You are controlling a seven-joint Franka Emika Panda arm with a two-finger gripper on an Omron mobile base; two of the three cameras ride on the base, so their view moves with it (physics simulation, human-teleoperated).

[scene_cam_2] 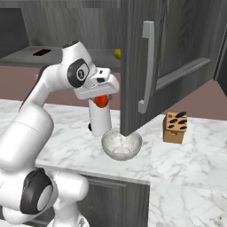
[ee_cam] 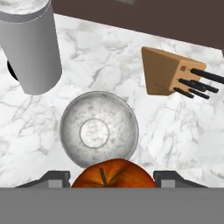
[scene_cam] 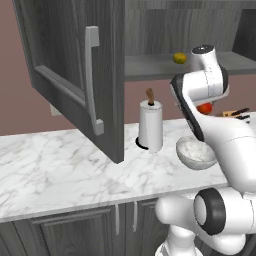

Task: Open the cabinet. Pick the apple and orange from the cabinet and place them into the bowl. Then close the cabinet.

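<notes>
Fingers (ee_cam: 57,176) clamp the apple (ee_cam: 113,174) from both sides, spread wide around it — the gripper (ee_cam: 112,178) hangs it above the bowl (ee_cam: 99,129), just beyond the tips, seemingly for a straight drop. Orange (scene_cam: 180,58) waits in the open cabinet (scene_cam: 75,65).

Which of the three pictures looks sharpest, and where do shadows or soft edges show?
Hand view: sharpest, with crisp edges on the bowl, the knife block and the apple in the hand. Left base view: the paper-towel roll has a small dark base at its foot. Right base view: slightly soft, the bowl partly shaded under the open cabinet door.
</notes>
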